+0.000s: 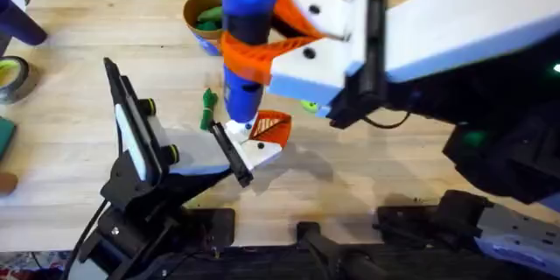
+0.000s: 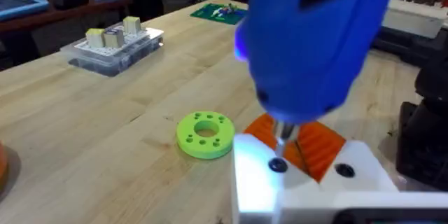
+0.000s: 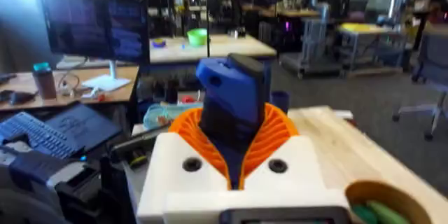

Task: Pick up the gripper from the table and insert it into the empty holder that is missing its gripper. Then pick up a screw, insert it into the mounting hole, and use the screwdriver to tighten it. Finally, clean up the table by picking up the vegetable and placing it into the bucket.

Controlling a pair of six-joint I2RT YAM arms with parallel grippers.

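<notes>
My right gripper (image 1: 252,33) reaches across from the right and is shut on the screwdriver (image 1: 248,4), which it holds upright. In the right wrist view the orange fingers (image 3: 273,136) clasp the blue handle (image 3: 234,101). The screwdriver's tip (image 2: 283,131) comes down on a dark spot in the white gripper piece (image 2: 350,171). That small gripper (image 1: 267,131), white with an orange lattice finger, sits against the black bar end of the holder (image 1: 197,153) on my left arm. The dark-green vegetable (image 1: 208,109) lies just left of the tip. The orange bucket (image 1: 194,10) stands behind and holds something green.
A lime-green ring (image 2: 204,134) lies beside the white piece. A clear parts box (image 2: 112,45) stands farther off on the table. A tape roll (image 1: 13,79) sits at the far left edge. The bucket's rim (image 3: 367,190) is well below my right gripper.
</notes>
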